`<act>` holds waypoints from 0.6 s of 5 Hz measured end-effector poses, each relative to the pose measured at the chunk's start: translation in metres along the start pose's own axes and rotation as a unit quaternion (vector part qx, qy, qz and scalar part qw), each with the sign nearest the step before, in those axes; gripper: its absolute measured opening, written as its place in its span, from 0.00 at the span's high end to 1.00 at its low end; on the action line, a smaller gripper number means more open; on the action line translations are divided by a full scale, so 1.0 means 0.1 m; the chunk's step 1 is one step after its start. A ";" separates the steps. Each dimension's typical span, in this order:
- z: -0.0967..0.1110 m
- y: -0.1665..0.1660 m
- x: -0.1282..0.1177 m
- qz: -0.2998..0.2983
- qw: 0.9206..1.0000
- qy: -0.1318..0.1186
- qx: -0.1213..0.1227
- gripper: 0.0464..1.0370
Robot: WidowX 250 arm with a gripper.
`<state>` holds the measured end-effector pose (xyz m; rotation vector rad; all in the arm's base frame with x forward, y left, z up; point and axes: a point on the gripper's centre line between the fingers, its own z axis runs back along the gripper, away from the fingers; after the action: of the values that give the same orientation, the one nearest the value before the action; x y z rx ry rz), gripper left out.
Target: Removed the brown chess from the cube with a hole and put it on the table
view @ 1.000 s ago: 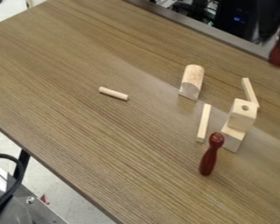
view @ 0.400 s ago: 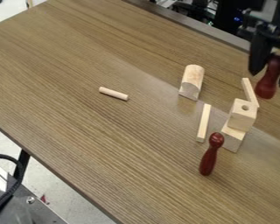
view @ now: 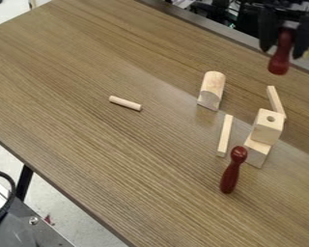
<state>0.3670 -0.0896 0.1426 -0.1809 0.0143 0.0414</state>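
One brown chess piece [view: 230, 176] is resting on the table [view: 131, 164]; one holed cube [view: 267, 130] is sitting on one block [view: 258, 153]; the part-open end effector [view: 282, 52] is gripping a second chess piece [view: 279, 64], long axis near upright, wide end pointing down.

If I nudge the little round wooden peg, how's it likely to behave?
The peg will probably roll sideways, since it is round and lies on its side. It looks like solid wood, so it is likely stiff and hard to crush. Being short and thin, it is probably light.
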 end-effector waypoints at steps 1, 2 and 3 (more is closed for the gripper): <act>-0.18 0.08 0.07 0.012 1.000 0.021 0.004 0.53; -0.40 0.17 0.16 0.026 0.999 0.029 -0.001 0.53; -0.55 0.24 0.23 0.028 0.999 0.011 0.014 0.53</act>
<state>0.3884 -0.0755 0.0838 -0.1532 0.0424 0.0955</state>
